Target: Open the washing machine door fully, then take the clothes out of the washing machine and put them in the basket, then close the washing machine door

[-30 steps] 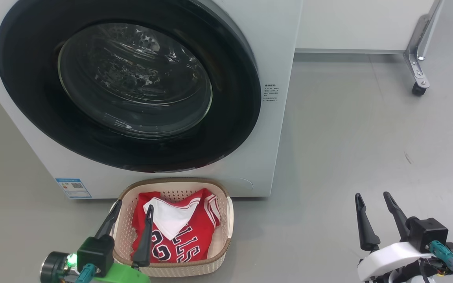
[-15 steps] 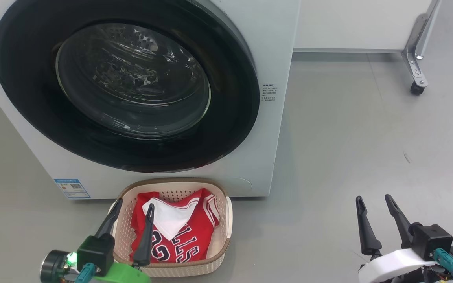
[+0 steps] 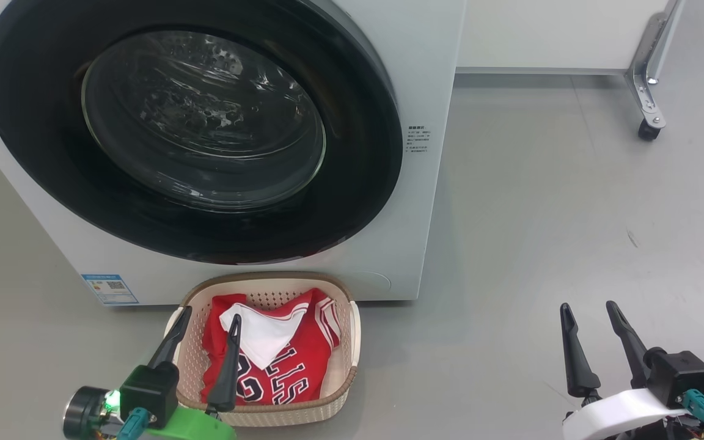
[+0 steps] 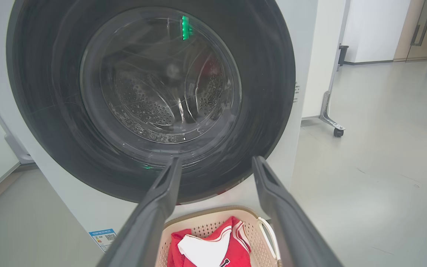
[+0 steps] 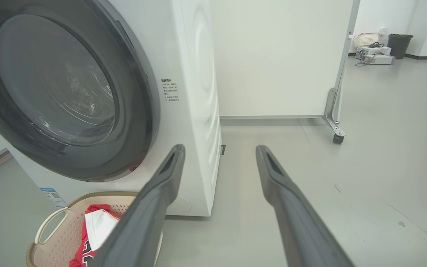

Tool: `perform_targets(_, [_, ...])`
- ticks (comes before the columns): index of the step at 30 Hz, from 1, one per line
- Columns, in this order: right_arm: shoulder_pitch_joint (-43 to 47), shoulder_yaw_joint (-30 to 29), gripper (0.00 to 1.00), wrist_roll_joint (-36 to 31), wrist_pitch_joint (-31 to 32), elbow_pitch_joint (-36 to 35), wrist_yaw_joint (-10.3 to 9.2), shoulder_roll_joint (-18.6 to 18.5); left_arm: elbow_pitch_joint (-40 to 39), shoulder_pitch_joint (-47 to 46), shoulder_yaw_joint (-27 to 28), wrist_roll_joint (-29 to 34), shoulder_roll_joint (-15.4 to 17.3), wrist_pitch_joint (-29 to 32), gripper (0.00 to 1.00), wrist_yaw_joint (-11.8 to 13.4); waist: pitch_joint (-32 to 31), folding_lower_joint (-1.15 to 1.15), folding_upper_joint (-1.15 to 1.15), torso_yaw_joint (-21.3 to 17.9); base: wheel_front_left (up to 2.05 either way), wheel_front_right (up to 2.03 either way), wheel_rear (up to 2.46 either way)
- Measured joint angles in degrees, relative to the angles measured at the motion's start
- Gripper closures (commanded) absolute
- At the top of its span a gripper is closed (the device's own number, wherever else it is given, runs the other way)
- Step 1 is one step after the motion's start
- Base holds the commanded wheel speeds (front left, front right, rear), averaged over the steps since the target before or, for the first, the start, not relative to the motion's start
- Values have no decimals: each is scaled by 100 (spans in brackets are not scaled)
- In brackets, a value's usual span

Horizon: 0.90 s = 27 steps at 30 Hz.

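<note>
Clothes (image 3: pixel 306 360) red, white lining showing, crumpled in basket (image 3: pixel 291 415)

The washing machine door (image 3: pixel 364 183) and the washing machine (image 3: pixel 431 73) ran off the head view at 12 o'clock. Reflections on the glass blurred the drum (image 4: pixel 143 107) behind it. Print on the blue label (image 3: pixel 109 288) and the small notice (image 3: pixel 418 140) was too small to read. One finger (image 3: pixel 227 373) of the left end effector (image 3: pixel 212 313) hid part of the lettering on the clothes (image 3: pixel 318 342) and the 7 o'clock rim of the basket (image 3: pixel 269 297). The wrist of the right end effector (image 3: pixel 588 305) was cut at 5 o'clock.
</note>
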Motion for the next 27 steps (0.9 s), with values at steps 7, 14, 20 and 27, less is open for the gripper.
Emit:
perform_targets(7, [57, -16, 0, 0, 46, -71, -8, -2, -12, 0, -22, 0, 0, 0, 0, 0, 22, 0, 0, 7, 0, 0, 0])
perform_targets(14, [107, -26, 100, 0, 97, -165, -33, -2, -19, 0, -32, 0, 0, 0, 100, 0, 48, 0, 0, 30, 0, 0, 0])
perform_targets(20, [216, 33, 100, 1, 97, 119, -48, 143, 281, 122, -111, 0, -80, 15, 100, 0, 51, 0, 0, 36, 0, 0, 0])
perform_targets(27, [274, 30, 100, 331, 98, 140, 11, 190, 285, 241, -102, -352, -103, 15, 100, -54, 50, 0, 0, 11, 0, 0, 0])
